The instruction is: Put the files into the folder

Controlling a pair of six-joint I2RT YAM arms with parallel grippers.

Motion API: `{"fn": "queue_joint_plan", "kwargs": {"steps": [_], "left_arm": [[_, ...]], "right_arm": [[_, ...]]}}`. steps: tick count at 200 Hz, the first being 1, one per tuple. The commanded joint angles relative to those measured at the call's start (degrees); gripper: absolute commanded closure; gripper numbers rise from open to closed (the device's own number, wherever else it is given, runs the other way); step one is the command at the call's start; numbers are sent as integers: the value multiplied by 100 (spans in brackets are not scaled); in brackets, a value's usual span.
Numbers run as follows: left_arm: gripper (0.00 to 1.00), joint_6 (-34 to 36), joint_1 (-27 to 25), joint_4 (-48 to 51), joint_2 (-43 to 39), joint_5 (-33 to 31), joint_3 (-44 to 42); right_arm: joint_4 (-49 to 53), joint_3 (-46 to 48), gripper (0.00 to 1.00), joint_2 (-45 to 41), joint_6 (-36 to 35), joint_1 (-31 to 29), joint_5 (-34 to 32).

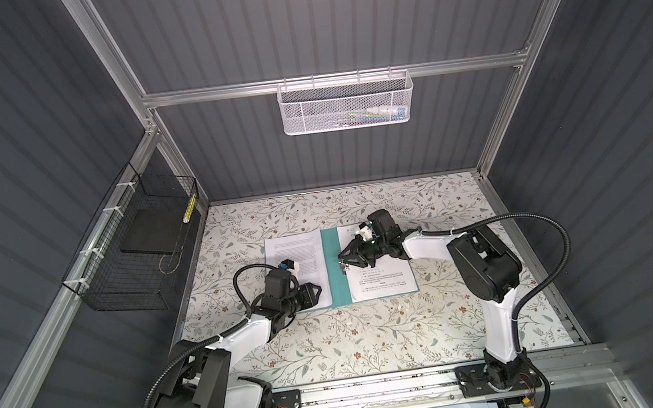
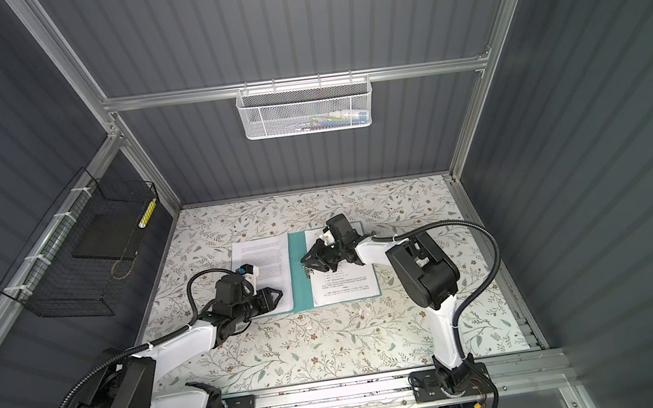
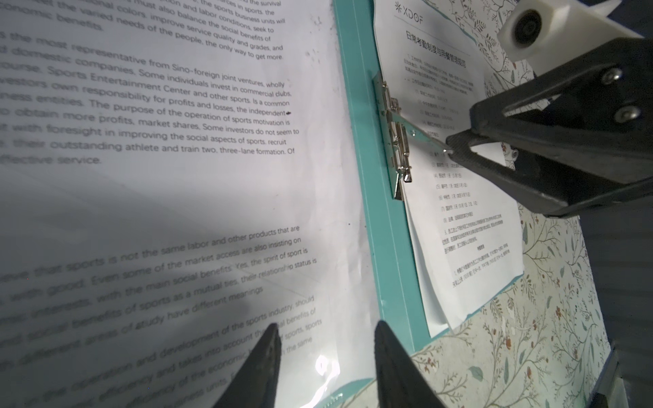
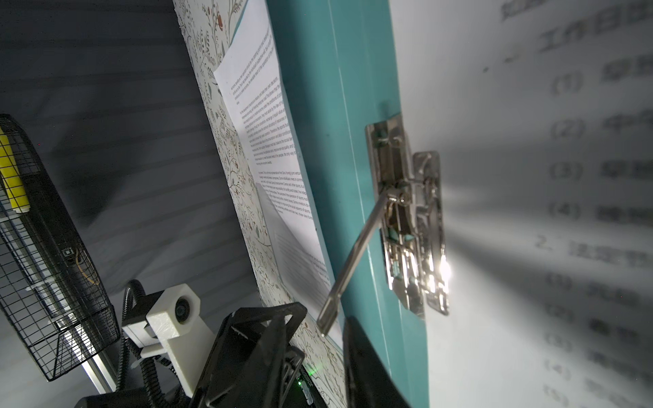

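left hand (image 3: 325, 356): part open, empty, over files (image 1: 297, 273)
right hand (image 4: 332, 328): part open round clip lever (image 4: 353, 261)
risk: lever slips out, clip snaps down on folder (image 1: 334, 271)

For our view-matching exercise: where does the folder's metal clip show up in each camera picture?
Top views: metal clip at the spine, under the right gripper.
Left wrist: clip right of centre, lever raised.
Right wrist: clip right of centre.
Shared landmark: the teal folder spine.

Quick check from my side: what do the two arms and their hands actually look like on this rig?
Both arms have white shells with black joints and a black ribbed cable looping alongside. The left hand and right hand have black, triangular, open-framed fingers, each with a white camera block behind.
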State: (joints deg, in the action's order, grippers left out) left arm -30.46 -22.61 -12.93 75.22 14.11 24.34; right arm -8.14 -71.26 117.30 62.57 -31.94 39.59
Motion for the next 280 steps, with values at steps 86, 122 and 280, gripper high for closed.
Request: {"fn": "queue_joint_plan", "kwargs": {"steps": [86, 122, 280], "left_arm": [[56, 70, 13, -43, 80, -41, -106], [56, 93, 11, -1, 74, -49, -98], [58, 110, 11, -58, 132, -93, -148]], "right_arm": [[111, -209, 73, 228, -95, -111, 93], [118, -188, 74, 254, -122, -120, 55], [22, 47, 83, 154, -45, -171, -29]]}}
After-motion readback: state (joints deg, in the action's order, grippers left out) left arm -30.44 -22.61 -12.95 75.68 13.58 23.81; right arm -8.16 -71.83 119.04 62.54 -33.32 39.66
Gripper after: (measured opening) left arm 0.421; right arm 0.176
